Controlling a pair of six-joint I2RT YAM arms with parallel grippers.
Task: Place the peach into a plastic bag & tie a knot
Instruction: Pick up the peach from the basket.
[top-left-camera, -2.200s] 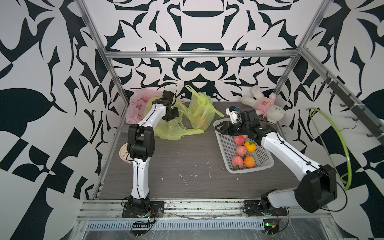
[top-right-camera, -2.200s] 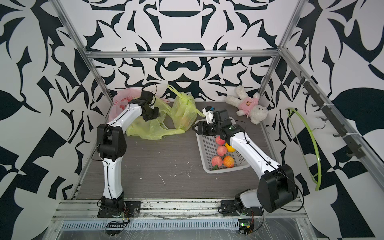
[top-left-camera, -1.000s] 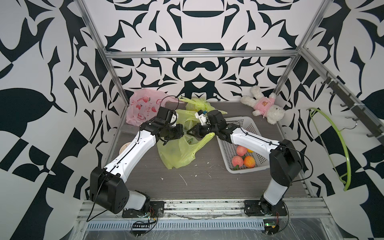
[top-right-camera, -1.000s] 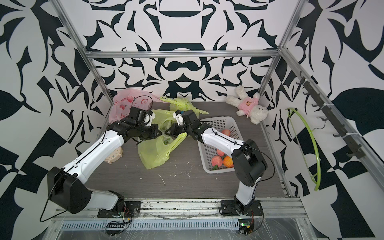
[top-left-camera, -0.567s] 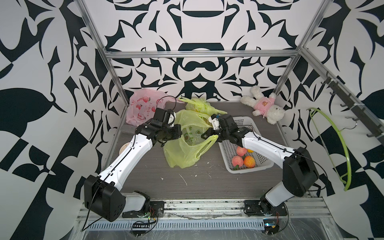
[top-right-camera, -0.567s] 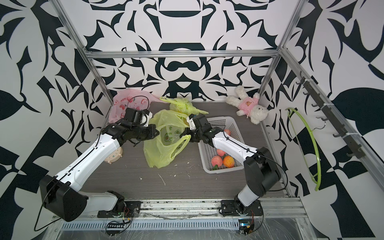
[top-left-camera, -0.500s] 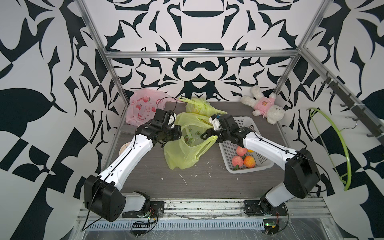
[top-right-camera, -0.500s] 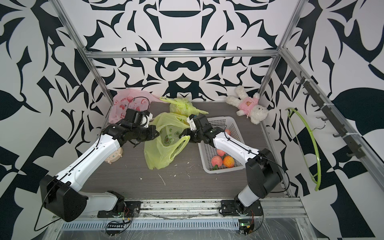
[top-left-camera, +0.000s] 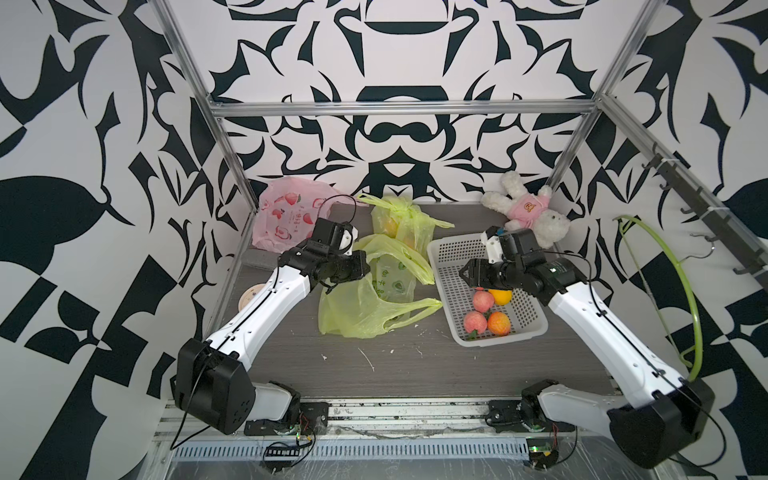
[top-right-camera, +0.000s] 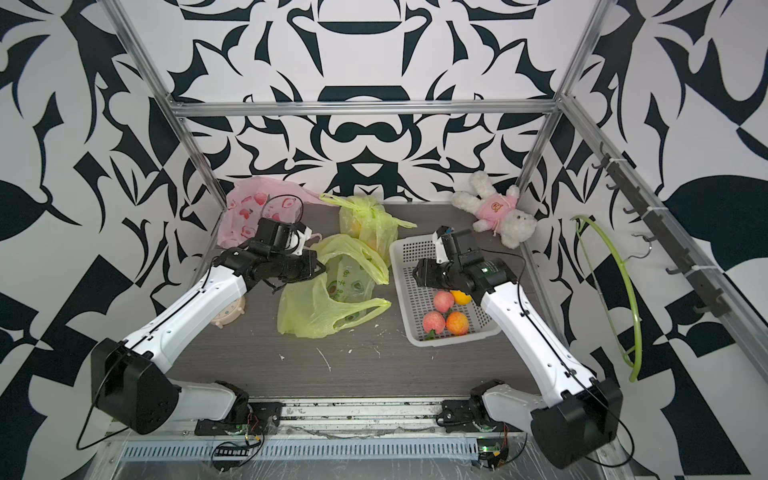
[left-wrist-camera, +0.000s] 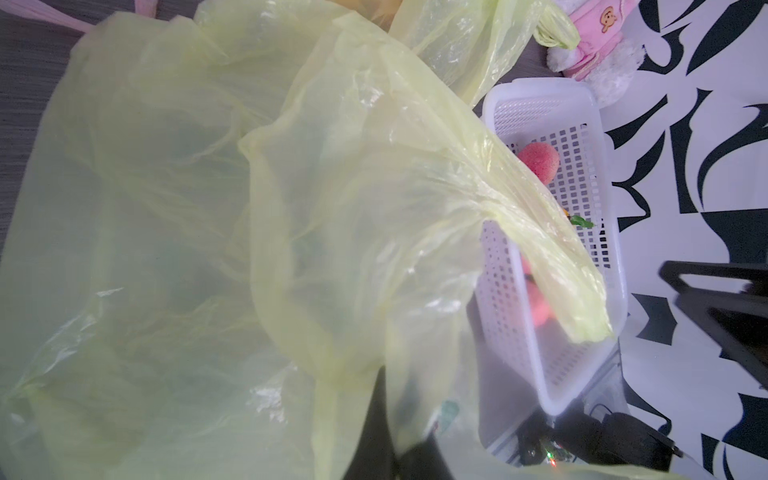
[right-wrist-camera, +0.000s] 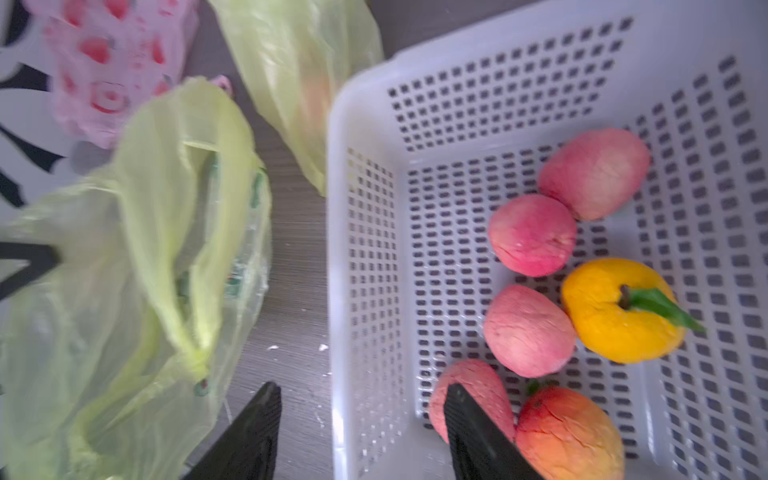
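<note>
Sagging yellow-green plastic bag (top-left-camera: 365, 309) on table (top-left-camera: 415, 365), rim lifted by left gripper (top-left-camera: 362, 266) pinched shut on it, white basket (top-left-camera: 451, 251) under right gripper (top-left-camera: 466, 274), jaws spread and empty, pink peaches (right-wrist-camera: 532, 241) lying just below its fingertips.

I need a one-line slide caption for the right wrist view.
Open right gripper over the white basket rim; peaches and a yellow fruit inside, green bag outside.

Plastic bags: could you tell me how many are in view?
3: pink bag back left; knotted green bag back centre; open green bag held by the left pincer.
</note>
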